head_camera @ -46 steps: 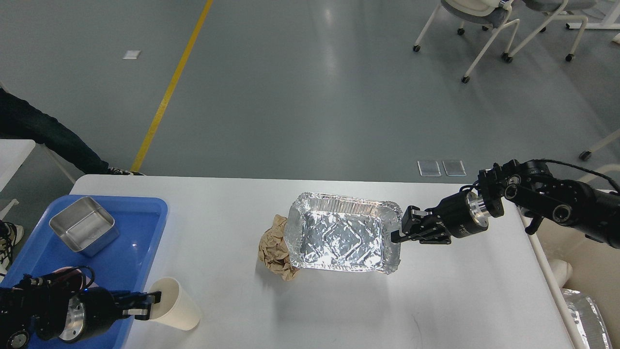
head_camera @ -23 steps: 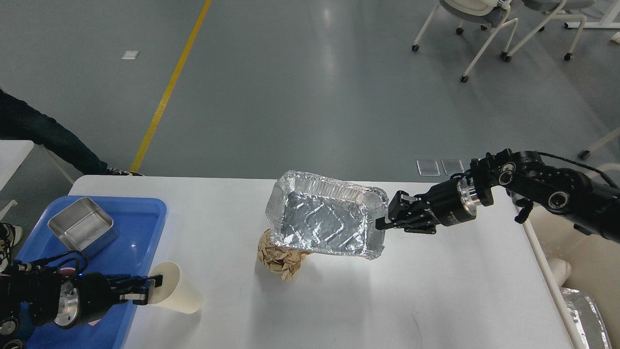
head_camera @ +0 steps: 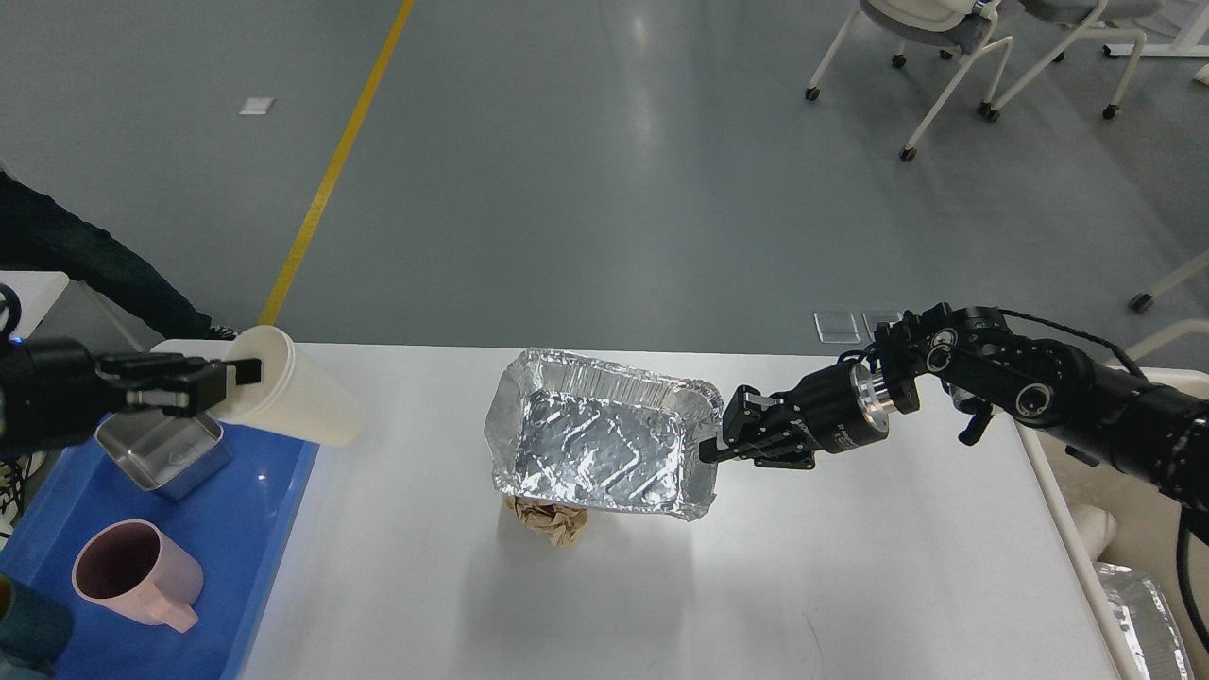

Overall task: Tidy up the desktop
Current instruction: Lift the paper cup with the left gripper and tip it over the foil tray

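One white bench (head_camera: 850,586) fills the lower view. Above it the right gripper (head_camera: 710,447) pinches a foil tray's (head_camera: 600,446) rim over crumpled brown paper (head_camera: 553,522); the left gripper (head_camera: 238,373) clamps a paper cup (head_camera: 293,401) above a blue tray (head_camera: 250,529).

the desktop (head_camera: 850,586) looks smooth, white and faintly glossy. the foil tray (head_camera: 595,444) is thin crinkled metal, bright and mirror-like. the brown paper wad (head_camera: 553,522) is matt and crumpled. the blue tray (head_camera: 255,529) is shiny plastic. the steel tin (head_camera: 165,453) looks brushed. the cup (head_camera: 283,387) is matt white; the mug (head_camera: 142,574) is matt pink.
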### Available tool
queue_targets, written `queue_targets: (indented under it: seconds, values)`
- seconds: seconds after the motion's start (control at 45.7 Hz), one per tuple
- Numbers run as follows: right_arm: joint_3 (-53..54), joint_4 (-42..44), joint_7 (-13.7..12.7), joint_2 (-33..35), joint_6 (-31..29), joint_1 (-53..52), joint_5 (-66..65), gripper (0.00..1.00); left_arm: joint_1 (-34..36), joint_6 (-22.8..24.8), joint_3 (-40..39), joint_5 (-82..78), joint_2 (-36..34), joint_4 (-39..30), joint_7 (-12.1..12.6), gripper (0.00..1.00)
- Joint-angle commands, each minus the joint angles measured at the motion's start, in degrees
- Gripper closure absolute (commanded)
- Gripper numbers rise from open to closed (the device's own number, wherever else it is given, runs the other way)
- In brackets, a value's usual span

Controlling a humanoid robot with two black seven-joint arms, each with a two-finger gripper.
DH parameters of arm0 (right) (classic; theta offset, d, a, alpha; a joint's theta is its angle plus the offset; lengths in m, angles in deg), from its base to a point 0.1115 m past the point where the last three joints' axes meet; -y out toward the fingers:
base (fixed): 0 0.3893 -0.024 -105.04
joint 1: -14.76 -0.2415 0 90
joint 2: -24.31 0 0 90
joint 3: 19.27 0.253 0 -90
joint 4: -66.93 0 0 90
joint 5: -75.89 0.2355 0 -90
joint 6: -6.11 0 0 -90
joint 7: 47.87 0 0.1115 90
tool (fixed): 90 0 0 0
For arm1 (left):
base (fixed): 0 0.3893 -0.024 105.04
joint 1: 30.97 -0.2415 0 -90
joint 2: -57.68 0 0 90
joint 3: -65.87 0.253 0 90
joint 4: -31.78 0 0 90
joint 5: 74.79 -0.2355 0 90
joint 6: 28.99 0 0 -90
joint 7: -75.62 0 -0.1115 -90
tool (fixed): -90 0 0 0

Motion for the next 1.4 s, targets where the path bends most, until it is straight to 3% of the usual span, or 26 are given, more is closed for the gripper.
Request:
queue_targets:
  seconds: [0.0,0.11,0.219,0.482,0.591,0.723,1.073,1.38]
  values:
    - [-0.01,0.28,0.11,-0.43,0.13,0.36,-0.24,1.00,4.62,10.54,-10.44,1.51,1.18,0.43,0.50,1.00]
    - [-0.10,0.11,0.11,-0.52,0.13,0.36,-0.42,1.00,11.82,17.23,-11.51,1.51,4.60,0.70,2.86,1.00]
    - [-0.10,0.02,0.11,-0.52,0.22,0.28,-0.50,1.00,14.73,20.40,-10.81,1.42,9.52,1.49,6.21,1.00]
    - [-0.18,-0.16,0.20,-0.52,0.22,0.45,-0.68,1.00,18.25,20.58,-4.57,-0.86,18.57,2.10,9.55,1.00]
    - [-0.10,-0.07,0.20,-0.52,0.31,0.36,-0.68,1.00,22.29,20.49,0.00,-2.09,25.60,4.03,10.07,1.00]
    - [-0.10,-0.16,0.20,-0.61,0.39,0.01,-0.68,1.00,26.42,20.49,5.97,-8.06,35.70,6.58,12.80,0.99]
    - [-0.10,-0.51,0.46,-0.70,0.39,-0.16,-0.68,1.00,26.34,20.14,12.40,-19.14,51.80,14.14,13.07,0.99]
    - [-0.10,-0.51,0.46,-0.78,0.39,-0.16,-0.68,1.00,26.08,19.88,14.77,-23.71,53.21,14.67,13.24,0.97]
